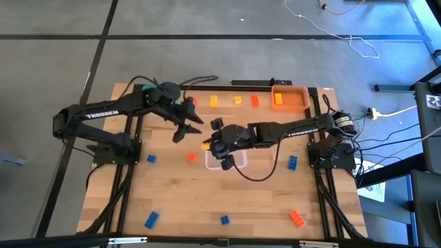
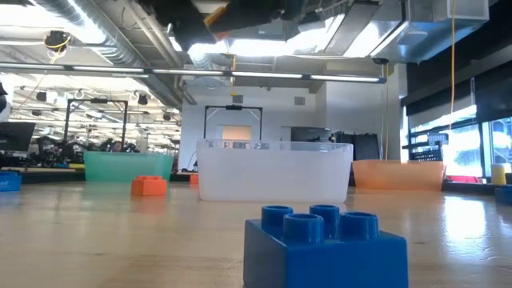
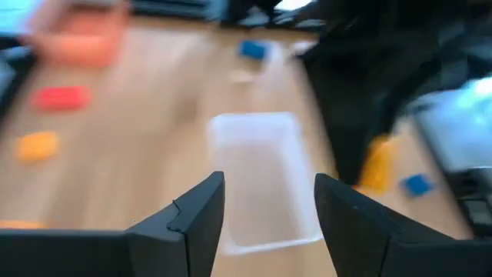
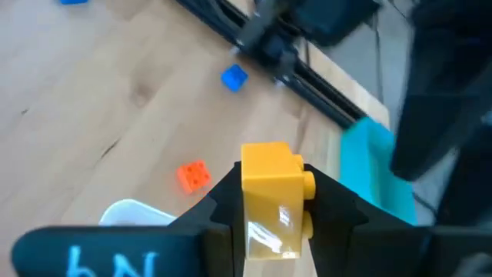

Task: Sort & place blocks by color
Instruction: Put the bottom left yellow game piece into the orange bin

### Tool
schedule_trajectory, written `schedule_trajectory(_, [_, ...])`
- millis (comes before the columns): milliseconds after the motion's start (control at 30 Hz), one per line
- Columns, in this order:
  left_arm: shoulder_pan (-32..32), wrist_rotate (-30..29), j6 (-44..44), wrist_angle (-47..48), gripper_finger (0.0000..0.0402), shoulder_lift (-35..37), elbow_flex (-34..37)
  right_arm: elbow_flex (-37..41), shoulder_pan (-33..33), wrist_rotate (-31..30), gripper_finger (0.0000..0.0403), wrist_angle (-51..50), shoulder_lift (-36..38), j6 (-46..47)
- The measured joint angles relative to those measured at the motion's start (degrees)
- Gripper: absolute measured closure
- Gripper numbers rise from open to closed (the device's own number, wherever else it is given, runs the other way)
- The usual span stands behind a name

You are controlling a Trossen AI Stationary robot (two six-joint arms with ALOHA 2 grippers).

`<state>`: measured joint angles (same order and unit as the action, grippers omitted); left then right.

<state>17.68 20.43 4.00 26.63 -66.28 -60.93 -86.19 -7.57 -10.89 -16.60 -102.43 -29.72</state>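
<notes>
- Yellow plastic fills our right gripper [image 4: 270,219]: its two fingers are clamped on a yellow block [image 4: 269,201], held up above the table
- From above, we see that gripper hanging over the far edge of the clear bin [image 1: 226,160] in the middle of the table, the yellow block [image 1: 206,145] poking out on its left side
- Our left gripper [image 3: 269,223] hovers just beside it, aimed at the same clear bin [image 3: 257,181], with its fingers spread apart and nothing between them
- We judge the step in hand to be passing the yellow block to the left gripper; picking it up looks done and letting it go is not yet done
- An orange bin [image 1: 290,98] at the far right corner already holds a yellow block [image 1: 278,100], and a teal bin [image 4: 375,173] stands at the far left, so the orange one seems the likely home for yellow, though we cannot be sure
- Next, we think the right gripper needs to hold the block steady until the left one grips it, then part its fingers
- With both arms close together over the middle, we would watch for a bump
- Other blocks lie scattered: blue ones [image 1: 151,220] near the front edge, an orange one [image 1: 191,157] just left of the clear bin, more in a row [image 1: 237,100] along the far side
</notes>
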Motion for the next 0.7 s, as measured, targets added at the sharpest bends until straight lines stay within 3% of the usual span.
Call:
schedule_trajectory(100, [0.7,-5.2,1.4,1.8,0.0210,1.1,0.0,0.0,0.1,-4.2,0.0309,-3.1,1.0,6.2])
schedule_trajectory(400, [0.7,-12.6,4.2,4.8,0.0210,3.1,0.0,0.0,5.2,-16.6,0.0309,-14.5,5.3,29.3])
schedule_trajectory(700, [0.7,-14.5,4.3,8.6,0.0210,3.0,0.0,0.0,19.5,-19.0,0.0309,-34.6,10.6,57.2])
